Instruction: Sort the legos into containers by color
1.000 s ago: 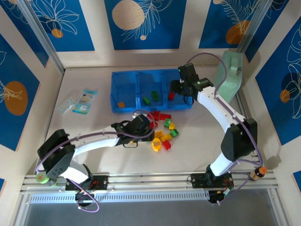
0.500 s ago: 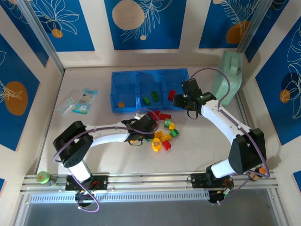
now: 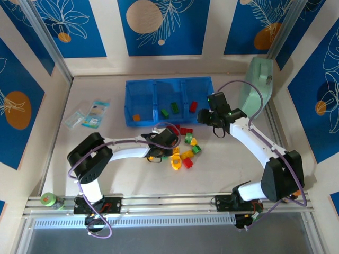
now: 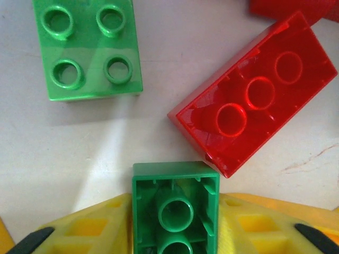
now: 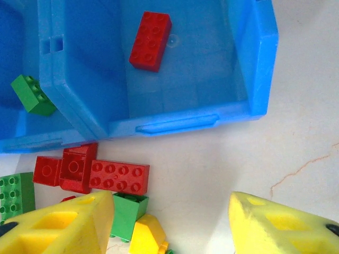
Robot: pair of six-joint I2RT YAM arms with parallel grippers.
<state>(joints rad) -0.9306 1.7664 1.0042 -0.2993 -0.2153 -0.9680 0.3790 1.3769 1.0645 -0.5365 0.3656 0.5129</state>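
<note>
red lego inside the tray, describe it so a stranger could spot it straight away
Find the blue tray at the table's far side and take its right compartment. The red lego lies alone there, studs up; the middle compartment holds green legos and the left an orange one.

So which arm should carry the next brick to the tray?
Left. The left gripper clasps a green brick; the right gripper hangs open and empty near the tray.

Ahead of my left gripper (image 4: 175,203), gripping an upturned green brick (image 4: 175,222), a red brick (image 4: 254,95) blocks right-forward; another green brick lies left-forward.
</note>
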